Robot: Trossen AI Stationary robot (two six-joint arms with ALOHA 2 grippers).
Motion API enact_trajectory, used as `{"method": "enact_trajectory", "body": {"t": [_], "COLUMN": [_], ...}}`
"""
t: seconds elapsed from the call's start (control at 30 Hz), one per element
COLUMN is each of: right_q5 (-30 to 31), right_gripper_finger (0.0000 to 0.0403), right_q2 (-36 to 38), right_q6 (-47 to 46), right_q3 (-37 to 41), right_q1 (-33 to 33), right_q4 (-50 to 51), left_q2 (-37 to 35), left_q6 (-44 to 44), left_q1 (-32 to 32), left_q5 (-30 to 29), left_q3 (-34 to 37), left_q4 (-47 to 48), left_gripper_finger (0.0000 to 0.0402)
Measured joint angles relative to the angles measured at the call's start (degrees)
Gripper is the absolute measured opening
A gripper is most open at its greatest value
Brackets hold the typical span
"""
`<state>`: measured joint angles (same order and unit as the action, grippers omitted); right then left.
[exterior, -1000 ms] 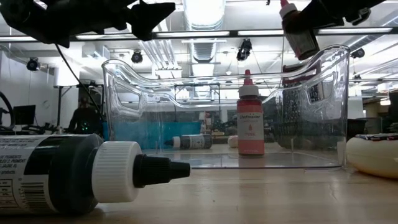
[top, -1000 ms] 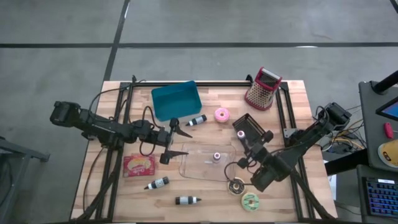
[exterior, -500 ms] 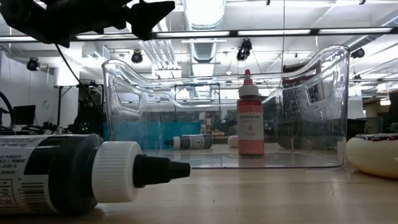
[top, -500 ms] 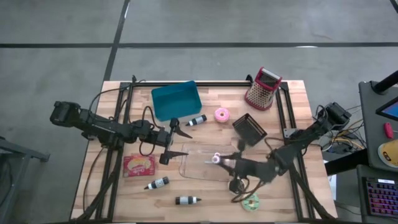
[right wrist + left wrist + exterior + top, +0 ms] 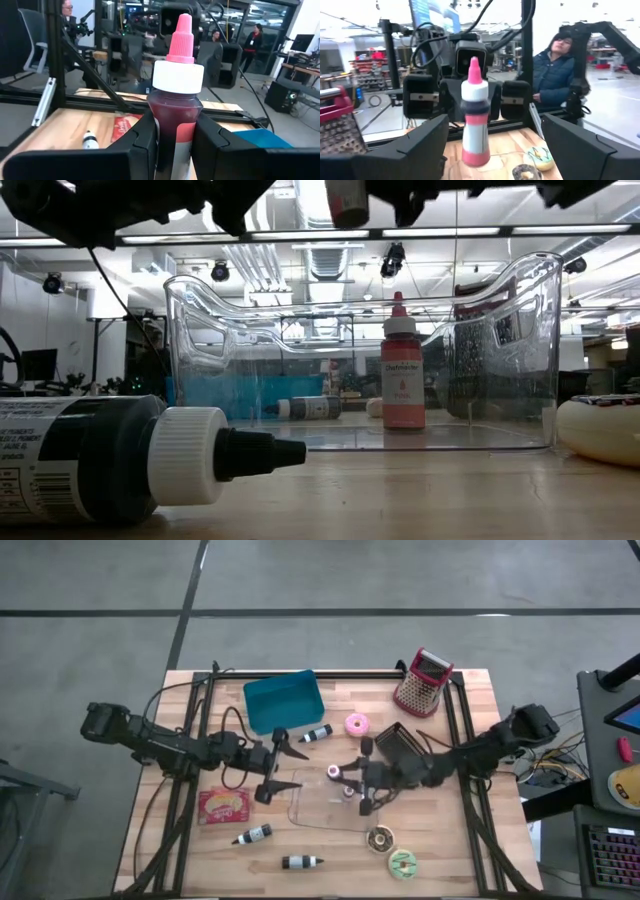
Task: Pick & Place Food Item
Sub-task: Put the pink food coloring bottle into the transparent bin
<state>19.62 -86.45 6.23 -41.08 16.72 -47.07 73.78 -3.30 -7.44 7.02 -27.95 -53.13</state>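
1. The right gripper (image 5: 340, 780), at the centre of the high view, is clamped narrowly on a pink-capped bottle (image 5: 176, 100). In the right wrist view the two dark fingers (image 5: 142, 140) press against the bottle's sides and the bottle stands upright between them.
2. In the high view the held bottle shows as a pale cap just left of the gripper, above the upper left part of the clear tray (image 5: 310, 812). In the low view its bottom end hangs at the top middle of the frame, well above the tray.
3. A second pink bottle (image 5: 401, 370) stands upright inside the clear tray, right of centre in the low view.
4. The left gripper (image 5: 290, 766) hovers left of centre in the high view, just off the tray's left edge, its fingers spread wide and empty, pointing at the held bottle.
5. Further out in the high view: a teal bin (image 5: 284, 700) upper left of centre, a red grater (image 5: 423, 682) upper right, a pink donut (image 5: 357, 724) between them, and a black basket (image 5: 400, 745) right of centre.
6. Along the lower part lie a pink packet (image 5: 224, 805), two dark bottles (image 5: 253, 834) on their sides, and two donuts (image 5: 380, 838) at lower right.
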Motion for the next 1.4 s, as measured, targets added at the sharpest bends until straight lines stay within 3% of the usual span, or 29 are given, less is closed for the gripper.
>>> {"method": "enact_trajectory", "body": {"t": [0.23,0.57,0.8,1.2,1.4], "right_q5": [-6.3,-8.2,-8.4,-8.1,-8.1], "right_gripper_finger": [0.0075,0.0075,0.0074,0.0074,0.0074], "right_q2": [-1.1,-5.8,-5.1,-4.9,-4.9], "right_q6": [0.1,1.1,1.5,1.4,1.3], "right_q3": [-0.7,-3.1,-3.3,-3.3,-3.3], "right_q1": [-2.9,-3.8,-3.7,-3.8,-3.8], "right_q4": [-0.3,-0.9,-1.2,-1.4,-1.4], "left_q2": [0.9,8.8,9.2,9.2,9.3], "left_q6": [0.3,-0.8,-0.8,-1.2,-1.4], "left_q1": [0.2,0.5,0.7,0.6,0.6], "left_q5": [-1.8,-4.5,-4.5,-4.8,-4.7], "left_q3": [-2.3,-10.3,-10.7,-10.7,-11.0], "left_q4": [1.2,5.3,5.2,4.3,3.9], "left_gripper_finger": [0.0321,0.0321,0.0319,0.0224,0.0195]}}
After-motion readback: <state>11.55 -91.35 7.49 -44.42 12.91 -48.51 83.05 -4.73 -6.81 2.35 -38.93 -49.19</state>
